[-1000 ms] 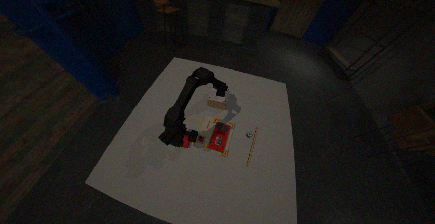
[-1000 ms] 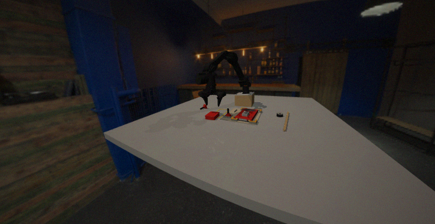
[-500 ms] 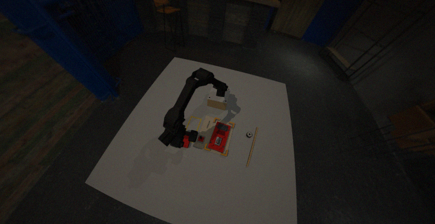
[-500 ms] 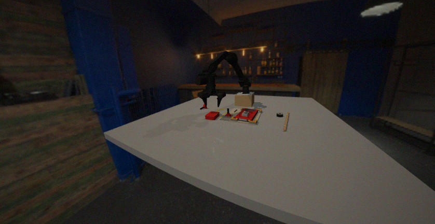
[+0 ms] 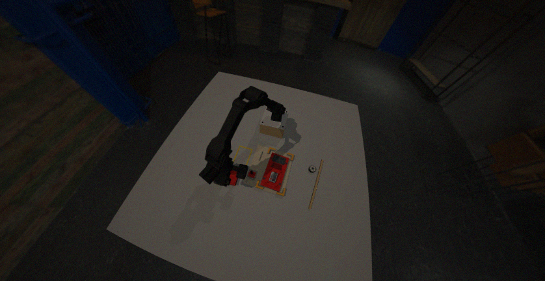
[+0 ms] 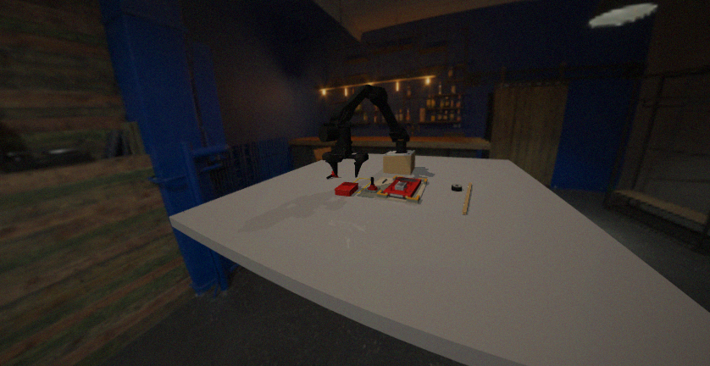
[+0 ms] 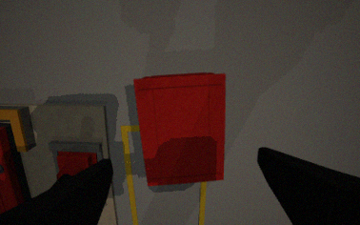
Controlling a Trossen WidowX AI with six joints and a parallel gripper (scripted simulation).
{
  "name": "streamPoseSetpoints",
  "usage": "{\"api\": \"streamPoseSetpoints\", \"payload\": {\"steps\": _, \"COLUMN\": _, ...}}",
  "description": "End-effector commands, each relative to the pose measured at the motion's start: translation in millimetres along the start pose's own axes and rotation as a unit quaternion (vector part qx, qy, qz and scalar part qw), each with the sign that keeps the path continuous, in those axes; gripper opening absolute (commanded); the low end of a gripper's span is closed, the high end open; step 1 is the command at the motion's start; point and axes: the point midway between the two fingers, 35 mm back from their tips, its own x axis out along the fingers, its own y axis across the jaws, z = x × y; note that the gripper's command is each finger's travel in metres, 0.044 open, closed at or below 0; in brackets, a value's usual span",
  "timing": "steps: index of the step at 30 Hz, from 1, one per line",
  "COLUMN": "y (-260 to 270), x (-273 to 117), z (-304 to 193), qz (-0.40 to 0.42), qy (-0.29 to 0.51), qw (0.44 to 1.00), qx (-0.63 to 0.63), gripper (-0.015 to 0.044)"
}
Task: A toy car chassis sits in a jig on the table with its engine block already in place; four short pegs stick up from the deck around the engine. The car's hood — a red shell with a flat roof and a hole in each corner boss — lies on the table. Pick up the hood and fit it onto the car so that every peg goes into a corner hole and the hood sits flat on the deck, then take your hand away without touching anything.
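Observation:
The red hood point(image 5: 233, 178) point(image 6: 346, 189) point(image 7: 186, 114) lies on the table, roof up, beside the jig and partly over the end of a yellow outline. My gripper point(image 6: 345, 174) point(image 7: 186, 160) is open and empty above it; in the wrist view the fingers stand wide on either side of the hood without touching it. The red chassis point(image 5: 281, 169) point(image 6: 412, 184) point(image 7: 5, 153) sits in the jig, between its orange corner brackets point(image 5: 281, 193) point(image 7: 23, 119). The grey engine block point(image 5: 273, 176) point(image 6: 400, 185) is on its deck. The pegs are too small to make out clearly.
A small red part with a black post point(image 6: 372, 185) stands on a pale plate between hood and chassis; another red part lies behind a finger. A tan box point(image 5: 271, 131) point(image 6: 398, 163) stands behind. A wheel point(image 5: 312, 168) point(image 6: 456, 187) and thin stick point(image 5: 316, 183) point(image 6: 467, 199) lie right.

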Motion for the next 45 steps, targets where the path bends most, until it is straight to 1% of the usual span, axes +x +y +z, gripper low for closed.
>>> {"api": "streamPoseSetpoints", "payload": {"steps": 1, "y": 0, "x": 4, "z": -1, "qz": -0.001, "qy": 0.002, "qw": 1.0, "qx": -0.003, "gripper": 0.044}}
{"api": "streamPoseSetpoints", "payload": {"steps": 45, "y": -1, "x": 33, "z": -2, "qz": -0.001, "qy": 0.002, "qw": 1.0, "qx": -0.003, "gripper": 0.044}}
